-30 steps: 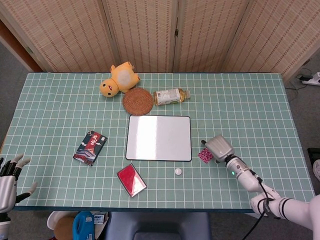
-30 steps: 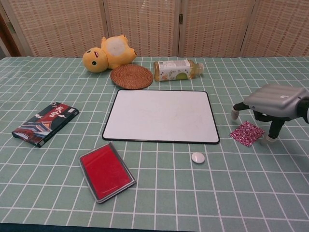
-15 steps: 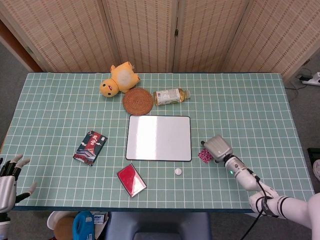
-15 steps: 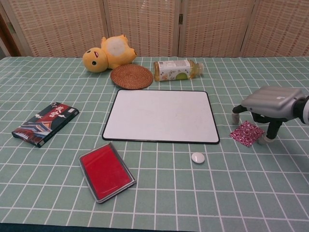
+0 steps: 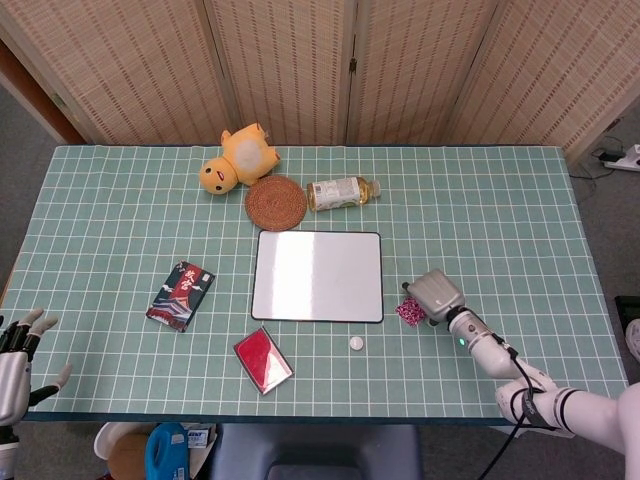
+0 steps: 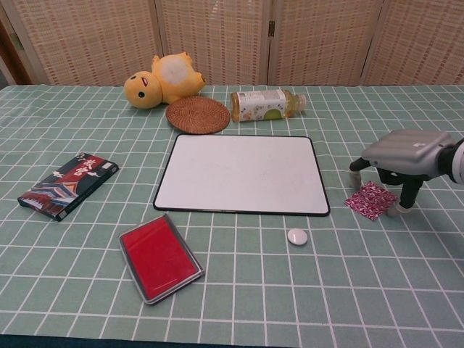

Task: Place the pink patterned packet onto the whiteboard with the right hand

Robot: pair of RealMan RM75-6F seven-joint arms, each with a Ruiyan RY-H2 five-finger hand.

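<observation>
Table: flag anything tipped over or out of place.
The bottle lies on its side beside the coaster, and the duck toy is toppled at the far edge. Nothing spilled or damaged.

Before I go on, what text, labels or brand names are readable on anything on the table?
Dark packet: large pale characters on top, too blurred to read.
Bottle: printed label, text too small to read.
Pink patterned packet: pattern only, no text seen.
Whiteboard: blank.
Red tin: no text visible.

A staged lab or test room: gridded green tablecloth (image 5: 500, 200), woven folding screens (image 5: 300, 60), floor power strip (image 5: 622, 157).
</observation>
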